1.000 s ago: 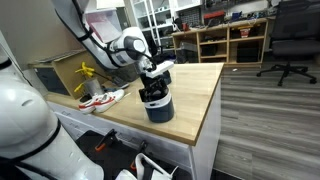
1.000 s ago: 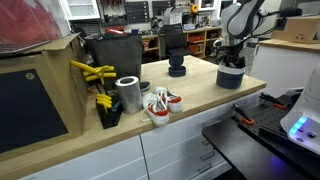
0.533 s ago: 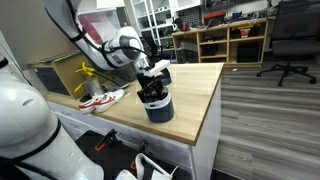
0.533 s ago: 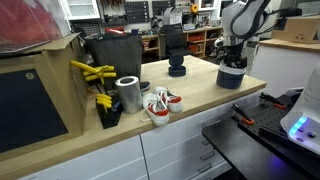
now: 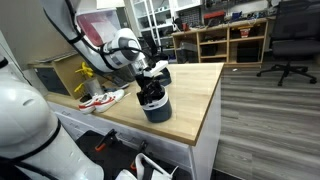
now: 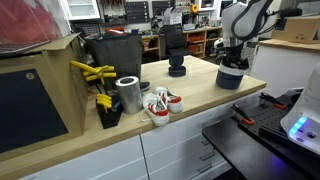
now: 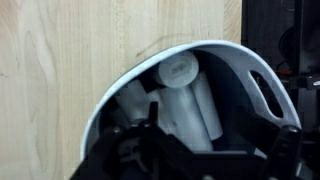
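A dark blue cup (image 5: 156, 109) stands on the wooden table (image 5: 195, 95), near its front edge; it also shows in both exterior views (image 6: 232, 78). My gripper (image 5: 151, 91) points down into the cup's mouth (image 6: 233, 63). In the wrist view the cup's pale rim (image 7: 118, 88) curves round white cylindrical pieces (image 7: 182, 78) that lie inside. The dark fingers (image 7: 200, 152) sit low in that view, over the white pieces. Whether they grip anything is hidden.
A pair of red and white shoes (image 6: 160, 103) lies beside a metal can (image 6: 128, 94) and yellow-handled tools (image 6: 92, 72). A black bin (image 6: 112, 50) and a small dark stand (image 6: 177, 68) are further back. An office chair (image 5: 290, 40) stands beyond the table.
The gripper has closed slightly over the cup. Nothing else moved.
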Controlling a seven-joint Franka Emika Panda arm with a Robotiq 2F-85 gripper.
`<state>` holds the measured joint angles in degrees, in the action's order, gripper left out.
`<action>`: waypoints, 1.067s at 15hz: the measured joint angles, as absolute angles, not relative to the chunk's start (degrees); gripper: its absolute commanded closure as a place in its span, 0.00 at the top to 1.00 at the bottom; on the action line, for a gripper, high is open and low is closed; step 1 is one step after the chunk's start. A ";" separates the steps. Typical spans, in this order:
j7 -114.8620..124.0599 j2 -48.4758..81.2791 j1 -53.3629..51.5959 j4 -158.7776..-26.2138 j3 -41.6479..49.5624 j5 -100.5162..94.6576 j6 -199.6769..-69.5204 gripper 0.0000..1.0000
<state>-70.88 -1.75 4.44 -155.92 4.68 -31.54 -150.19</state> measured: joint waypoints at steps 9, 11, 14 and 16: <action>-72.96 0.18 4.40 -155.97 4.64 -33.05 -145.90 0.27; -72.96 1.67 4.40 -155.67 4.64 -32.58 -146.35 0.18; -73.02 1.79 4.36 -155.03 4.60 -30.62 -146.39 0.01; -73.06 1.78 4.29 -154.50 4.47 -28.96 -146.43 0.00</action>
